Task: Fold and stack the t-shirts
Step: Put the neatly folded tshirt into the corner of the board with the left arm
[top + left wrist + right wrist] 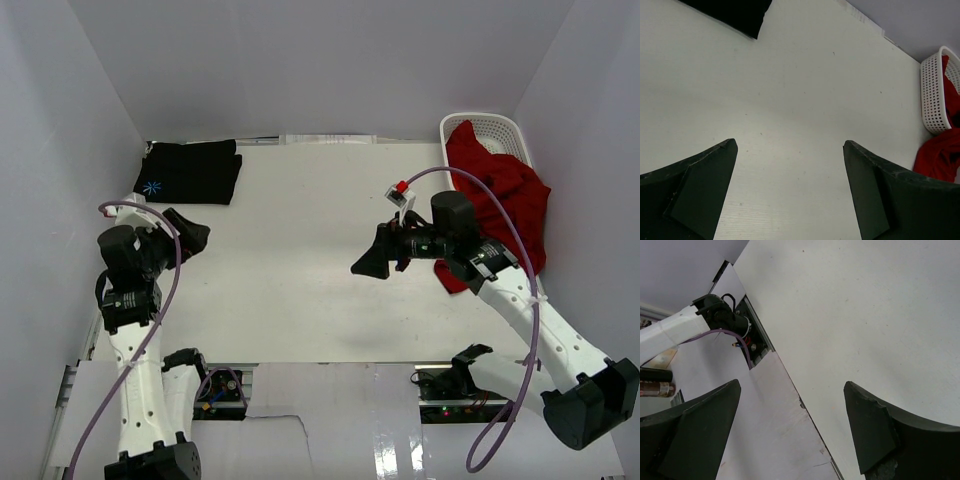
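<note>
The t-shirts (500,215) are in neither hand: left gripper (190,236) and right gripper (372,262) hover spread and empty over the table (290,290), red t-shirt (508,190) spilling unfolded from the basket (497,127), black t-shirt (190,172) folded far-left, likely the stack's base.

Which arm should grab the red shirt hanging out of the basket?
Right, probably. The right gripper is open and empty, its arm beside the red t-shirt spilling from the white basket. The left gripper, also open, sits across the table near the folded black t-shirt.
</note>
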